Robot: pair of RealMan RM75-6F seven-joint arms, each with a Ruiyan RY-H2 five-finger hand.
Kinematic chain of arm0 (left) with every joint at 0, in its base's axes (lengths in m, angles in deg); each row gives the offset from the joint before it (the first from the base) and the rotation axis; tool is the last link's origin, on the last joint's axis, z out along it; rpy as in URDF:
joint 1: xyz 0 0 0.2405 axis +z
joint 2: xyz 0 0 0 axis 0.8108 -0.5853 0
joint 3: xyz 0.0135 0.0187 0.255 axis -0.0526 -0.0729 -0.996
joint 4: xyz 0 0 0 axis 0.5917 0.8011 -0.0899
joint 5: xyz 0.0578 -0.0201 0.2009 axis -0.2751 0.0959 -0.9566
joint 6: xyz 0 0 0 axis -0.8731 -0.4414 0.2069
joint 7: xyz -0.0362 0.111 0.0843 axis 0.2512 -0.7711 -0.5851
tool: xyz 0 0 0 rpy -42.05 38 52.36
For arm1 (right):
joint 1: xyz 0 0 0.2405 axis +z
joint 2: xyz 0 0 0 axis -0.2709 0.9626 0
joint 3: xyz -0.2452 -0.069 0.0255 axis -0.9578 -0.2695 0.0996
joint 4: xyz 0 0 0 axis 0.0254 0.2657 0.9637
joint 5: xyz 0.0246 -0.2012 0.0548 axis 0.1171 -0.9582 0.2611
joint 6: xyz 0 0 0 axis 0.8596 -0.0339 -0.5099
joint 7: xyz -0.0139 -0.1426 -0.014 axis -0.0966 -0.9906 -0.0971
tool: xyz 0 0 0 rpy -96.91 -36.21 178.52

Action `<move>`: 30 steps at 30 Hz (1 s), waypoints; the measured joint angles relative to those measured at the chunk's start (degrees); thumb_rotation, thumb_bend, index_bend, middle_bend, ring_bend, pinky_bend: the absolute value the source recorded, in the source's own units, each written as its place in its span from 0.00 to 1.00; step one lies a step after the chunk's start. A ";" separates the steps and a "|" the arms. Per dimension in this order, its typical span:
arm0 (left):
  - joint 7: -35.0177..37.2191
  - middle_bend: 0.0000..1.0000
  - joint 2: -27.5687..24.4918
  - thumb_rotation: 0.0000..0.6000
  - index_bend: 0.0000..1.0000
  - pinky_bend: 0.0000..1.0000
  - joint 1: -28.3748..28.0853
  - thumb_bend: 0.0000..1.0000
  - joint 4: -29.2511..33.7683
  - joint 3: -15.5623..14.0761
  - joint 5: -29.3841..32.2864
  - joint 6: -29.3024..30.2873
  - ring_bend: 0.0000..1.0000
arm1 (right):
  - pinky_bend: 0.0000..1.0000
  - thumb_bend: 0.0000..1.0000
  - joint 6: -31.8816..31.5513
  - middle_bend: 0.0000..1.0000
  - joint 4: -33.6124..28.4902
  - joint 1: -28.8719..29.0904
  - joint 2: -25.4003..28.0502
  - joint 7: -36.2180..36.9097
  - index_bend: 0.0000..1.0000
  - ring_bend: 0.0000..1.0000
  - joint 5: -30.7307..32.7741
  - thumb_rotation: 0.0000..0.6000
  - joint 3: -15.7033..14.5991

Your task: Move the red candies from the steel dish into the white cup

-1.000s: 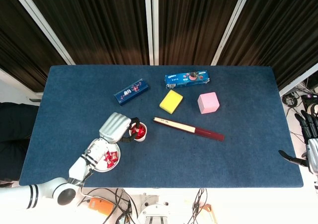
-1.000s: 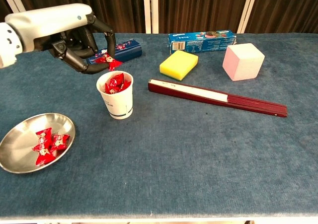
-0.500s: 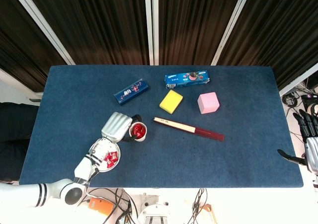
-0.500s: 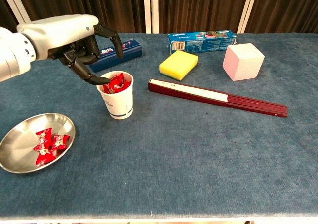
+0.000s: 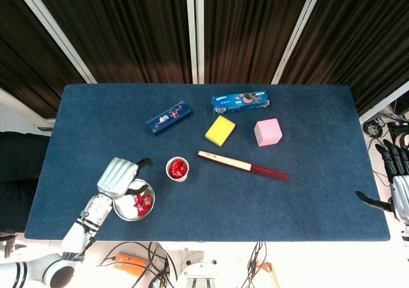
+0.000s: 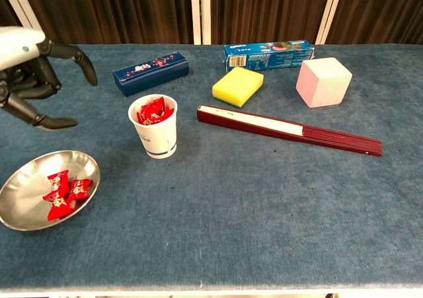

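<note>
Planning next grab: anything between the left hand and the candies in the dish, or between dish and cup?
Nothing visible. The left hand hovers open above the steel dish, whose red candies lie uncovered. Only bare cloth separates the dish from the white cup.

Blue-clothed table [image 6: 264, 212] with steel dish [image 6: 26, 186], white cup [image 6: 157, 139], fan [image 6: 291, 131], sponge [image 6: 238, 86], pink cube [image 6: 324, 81], two boxes [image 6: 268, 53]

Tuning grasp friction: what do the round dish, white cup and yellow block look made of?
Round silver dish: polished metal, mirror-like sheen. White cup: likely matte paper, rolled rim, small print. Yellow rectangular block: probably foam sponge, dull surface, soft edges.
</note>
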 measured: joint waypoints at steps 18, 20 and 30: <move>-1.29 0.93 3.79 1.00 0.42 0.90 2.24 0.22 -11.29 -6.00 -3.53 -5.99 0.87 | 0.02 0.12 -0.15 0.01 -1.40 0.00 0.38 -1.32 0.00 0.00 -0.36 1.00 -0.21; -1.54 0.93 3.99 1.00 0.42 0.90 2.02 0.22 -12.23 -6.06 -3.82 -6.67 0.87 | 0.02 0.12 -0.08 0.01 -1.44 -0.03 0.36 -1.39 0.00 0.00 -0.24 1.00 -0.24; -0.80 0.93 4.31 1.00 0.43 0.90 1.82 0.23 -13.74 -5.93 -3.46 -9.10 0.87 | 0.02 0.12 -0.02 0.01 -2.22 -0.10 0.56 -2.29 0.00 0.00 -0.03 1.00 -0.22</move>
